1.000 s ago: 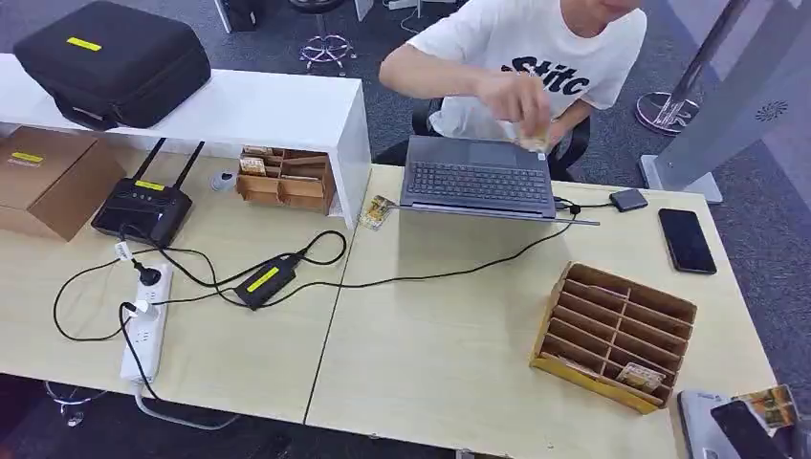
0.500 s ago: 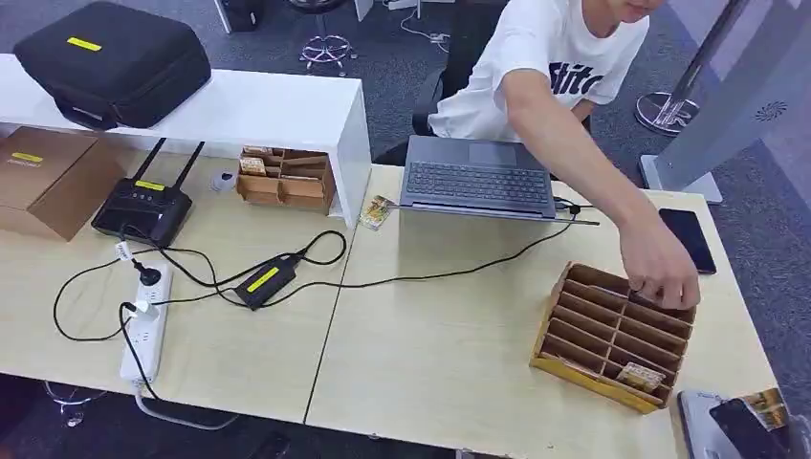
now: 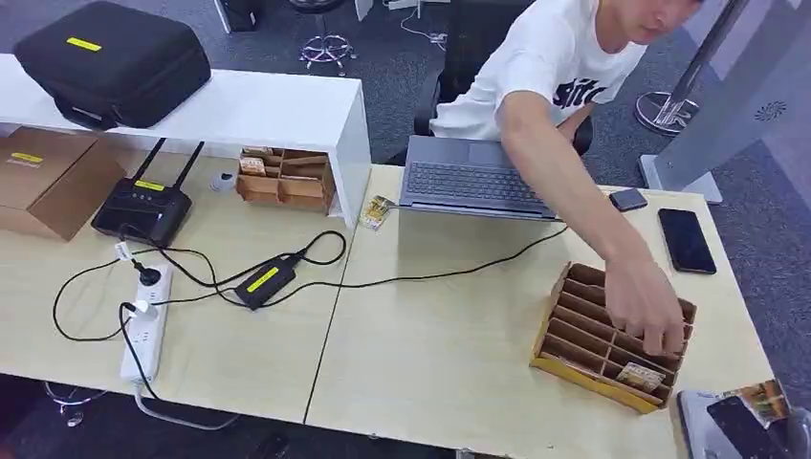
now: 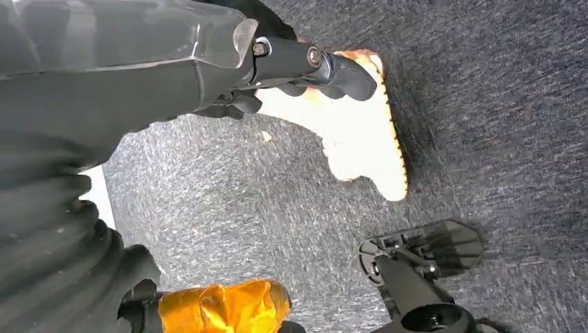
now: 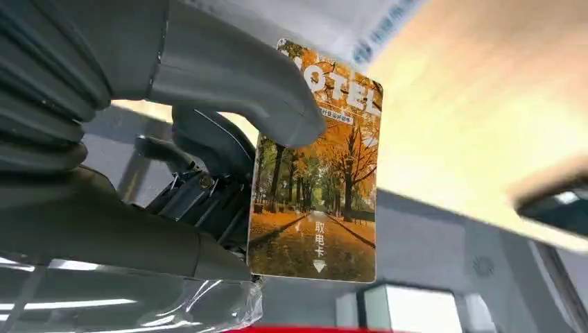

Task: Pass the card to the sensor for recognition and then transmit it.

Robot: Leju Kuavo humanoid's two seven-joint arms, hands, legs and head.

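The card (image 5: pixel 315 173) shows an autumn tree avenue and the word HOTEL. My right hand (image 5: pixel 229 125) pinches it between the thick grey thumb and the darker fingers. In the head view this hand (image 3: pixel 779 432) sits at the table's near right corner, and the card (image 3: pixel 758 399) sticks up from it. It is beside a flat grey device (image 3: pixel 696 421) that may be the sensor. My left hand (image 4: pixel 305 66) hangs over grey carpet with nothing in it.
A person in a white shirt reaches a hand (image 3: pixel 650 311) into the wooden card rack (image 3: pixel 574 354), just beyond my right hand. A laptop (image 3: pixel 473 182), a black phone (image 3: pixel 686 239), cables, a power strip (image 3: pixel 145 320) and a router (image 3: pixel 143 206) lie on the table (image 3: pixel 430 354).
The person's hand left the laptop, reached across to the rack's far slots, then moved to its nearer slots. My right hand with the card has shifted only slightly.
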